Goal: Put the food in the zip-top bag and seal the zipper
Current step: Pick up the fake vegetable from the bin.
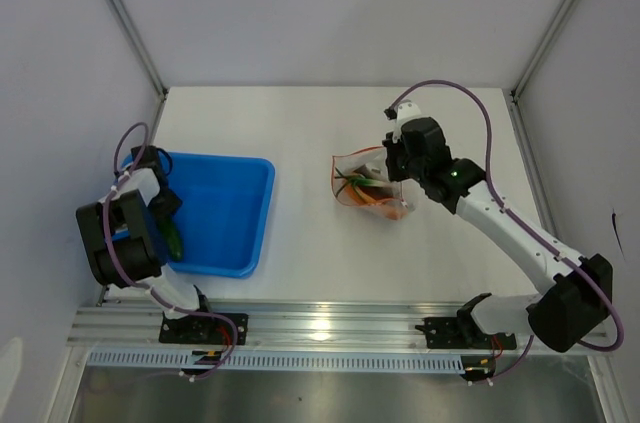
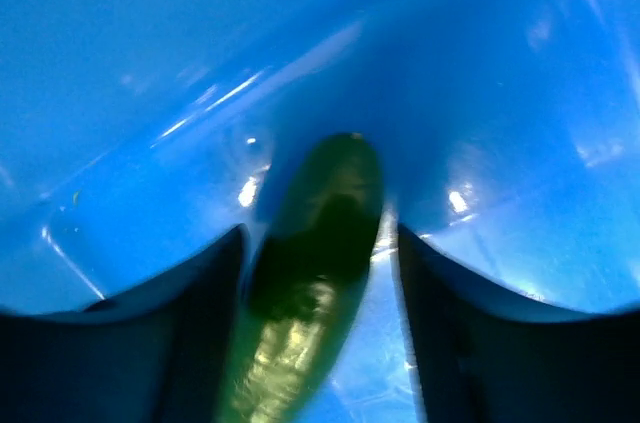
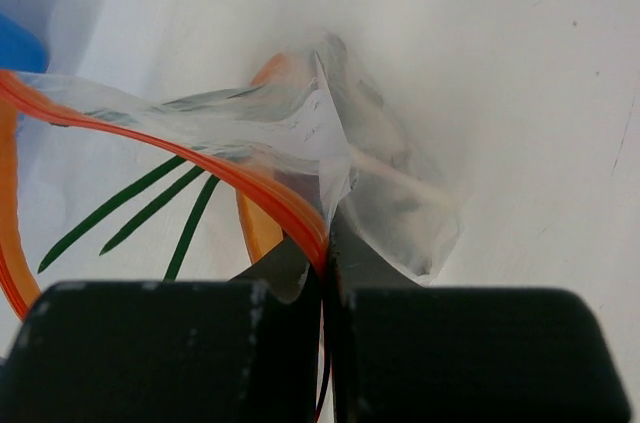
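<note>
- the white table (image 1: 300, 123) carries everything.
- the blue tray (image 1: 228, 205) sits at the table's left side. the left gripper (image 2: 320, 243) is down inside it, jaws apart on either side of a dark-green oblong piece (image 2: 325, 193), with a gap showing on one side.
- the zip-top bag (image 1: 360, 186) lies right of centre, well apart from the tray, its mouth gaping.
- the right gripper (image 3: 325, 278) is pinched tight on the bag's edge at the zipper (image 3: 200, 158).
- thin green stalks (image 3: 140, 208) lie inside the bag, just beyond those fingers.
</note>
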Robot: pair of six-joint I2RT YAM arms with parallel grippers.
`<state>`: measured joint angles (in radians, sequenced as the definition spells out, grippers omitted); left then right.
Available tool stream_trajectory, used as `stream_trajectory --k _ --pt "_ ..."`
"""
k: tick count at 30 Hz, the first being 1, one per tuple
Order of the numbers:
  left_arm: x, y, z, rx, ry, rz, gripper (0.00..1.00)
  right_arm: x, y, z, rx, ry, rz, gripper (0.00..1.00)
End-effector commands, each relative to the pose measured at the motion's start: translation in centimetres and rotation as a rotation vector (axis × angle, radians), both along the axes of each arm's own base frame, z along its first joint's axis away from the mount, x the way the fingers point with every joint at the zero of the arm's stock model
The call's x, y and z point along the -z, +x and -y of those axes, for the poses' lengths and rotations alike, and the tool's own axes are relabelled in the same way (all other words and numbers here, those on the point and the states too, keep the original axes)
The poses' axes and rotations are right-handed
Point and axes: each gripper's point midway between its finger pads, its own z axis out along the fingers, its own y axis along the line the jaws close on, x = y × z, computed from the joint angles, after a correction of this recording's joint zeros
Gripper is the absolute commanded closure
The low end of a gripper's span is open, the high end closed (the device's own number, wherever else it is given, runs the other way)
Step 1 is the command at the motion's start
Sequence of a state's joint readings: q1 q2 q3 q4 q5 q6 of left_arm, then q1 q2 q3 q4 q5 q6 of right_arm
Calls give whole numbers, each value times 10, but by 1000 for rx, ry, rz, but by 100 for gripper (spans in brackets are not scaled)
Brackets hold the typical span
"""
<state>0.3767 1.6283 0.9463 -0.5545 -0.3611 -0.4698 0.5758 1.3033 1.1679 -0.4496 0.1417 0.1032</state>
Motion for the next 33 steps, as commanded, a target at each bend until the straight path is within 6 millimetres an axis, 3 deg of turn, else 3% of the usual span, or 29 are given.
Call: stream_trajectory --k 1,4,9,12,14,15,17,20,21,23,24,25,27,28,29,30,33 --pt "-1 16 7 79 -5 18 41 -28 4 3 7 48 94 100" --pt "-8 21 9 98 20 41 62 -28 3 4 8 53 95 100" --pt "-21 28 18 133 33 86 79 -31 4 2 -1 78 86 100" --pt "-29 27 28 154 30 101 99 -32 5 1 4 80 55 100" --pt "-40 28 36 170 22 132 99 -18 3 2 21 55 -15 100" --pt "-44 26 40 176 14 140 100 -25 7 2 34 63 -17 100" --pt "-55 29 52 210 -6 180 100 -10 3 0 39 54 -106 100" --pt "-84 34 79 315 -48 282 99 -10 -1 -4 49 78 -162 100" --pt "-107 36 91 364 -58 364 99 -9 -4 -5 48 91 -176 100" --pt "-133 40 123 503 -131 488 99 -10 -13 -12 36 129 -203 100" --pt "-147 38 134 543 -158 542 99 -12 -15 -14 32 137 -201 100" --pt "-176 33 144 579 -157 649 99 -15 -18 -18 21 145 -193 100" --pt "-211 28 157 622 -166 769 99 -23 -24 -26 11 134 -161 100" --pt "-234 20 163 612 -171 841 99 -25 -26 -28 12 123 -149 100" --pt "-241 15 168 608 -196 859 99 -27 -30 -33 13 104 -130 100" --pt "-267 12 176 604 -228 924 99 -28 -31 -35 21 108 -122 100" --pt "-292 3 211 631 -409 958 99 -24 -39 -46 17 109 -115 100"
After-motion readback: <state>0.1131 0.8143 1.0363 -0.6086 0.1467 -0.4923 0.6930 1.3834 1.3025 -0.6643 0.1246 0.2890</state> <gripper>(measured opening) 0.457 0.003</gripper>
